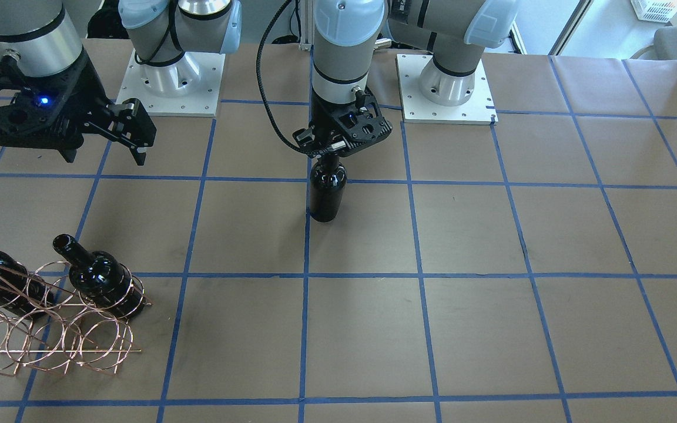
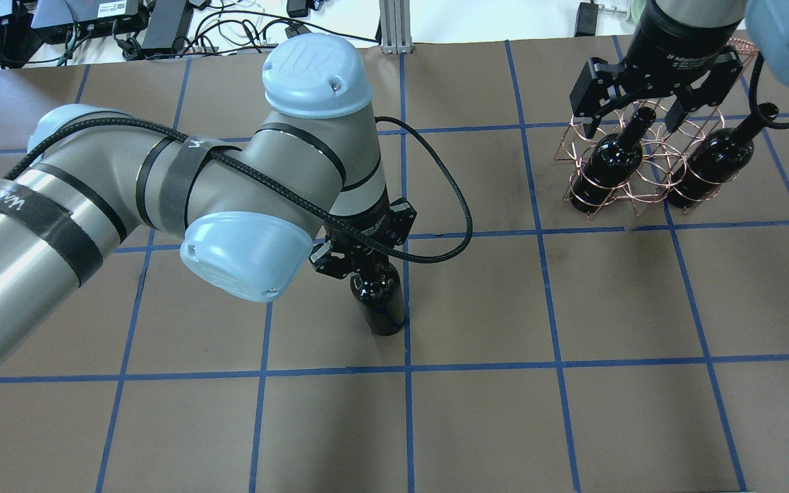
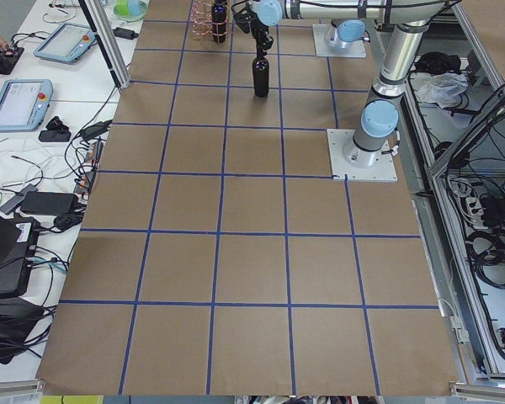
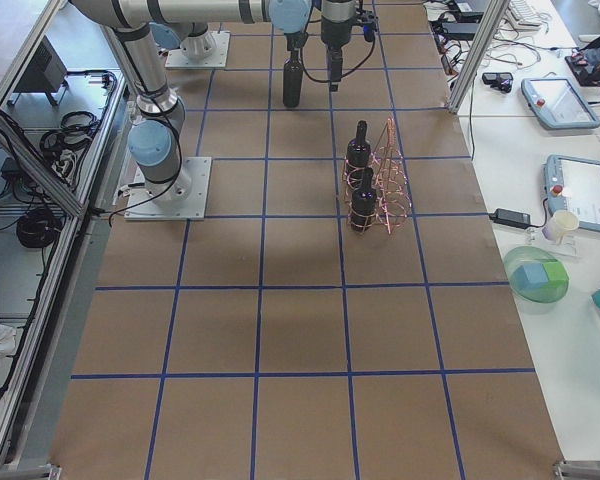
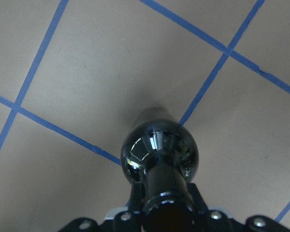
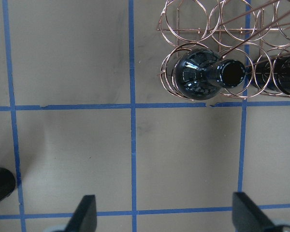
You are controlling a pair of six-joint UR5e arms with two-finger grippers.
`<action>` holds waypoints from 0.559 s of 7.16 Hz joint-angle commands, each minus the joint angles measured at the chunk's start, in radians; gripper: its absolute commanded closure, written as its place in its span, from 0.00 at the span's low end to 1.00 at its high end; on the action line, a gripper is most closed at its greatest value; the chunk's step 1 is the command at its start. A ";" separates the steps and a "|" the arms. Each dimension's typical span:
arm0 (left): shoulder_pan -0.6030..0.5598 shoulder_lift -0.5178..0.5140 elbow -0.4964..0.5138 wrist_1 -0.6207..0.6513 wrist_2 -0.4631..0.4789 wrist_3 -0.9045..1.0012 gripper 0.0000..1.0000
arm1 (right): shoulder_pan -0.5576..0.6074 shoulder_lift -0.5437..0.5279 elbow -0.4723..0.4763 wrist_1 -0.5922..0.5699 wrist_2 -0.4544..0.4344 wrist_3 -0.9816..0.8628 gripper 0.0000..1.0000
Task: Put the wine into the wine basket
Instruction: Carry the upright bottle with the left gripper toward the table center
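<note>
Wine: wine [image 1: 327, 194] upright at mid-bench [image 1: 491, 235], well apart from the basket; whether its base is clear of the surface cannot be told.
Left end effector: left end effector [image 1: 331, 155] clamped on the wine's neck.
Right end effector: right end effector [image 6: 164, 217] spread wide and empty, raised near the basket.
Wine basket: wine basket [image 2: 641, 164] carries seated bottles [image 2: 607, 161] in two rings; other rings are free.
Progress: judged early. Grip secured; carry across, alignment over a free ring and lowering remain.
</note>
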 commanded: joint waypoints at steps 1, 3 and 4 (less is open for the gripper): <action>-0.011 -0.007 0.000 0.000 0.003 -0.003 0.93 | 0.000 -0.001 0.000 -0.003 0.000 0.000 0.00; -0.012 -0.007 0.000 0.000 0.021 -0.014 0.35 | 0.000 -0.001 0.000 -0.004 0.000 0.000 0.00; -0.012 -0.007 0.000 0.000 0.025 -0.014 0.25 | 0.000 -0.001 0.000 -0.003 0.000 0.000 0.00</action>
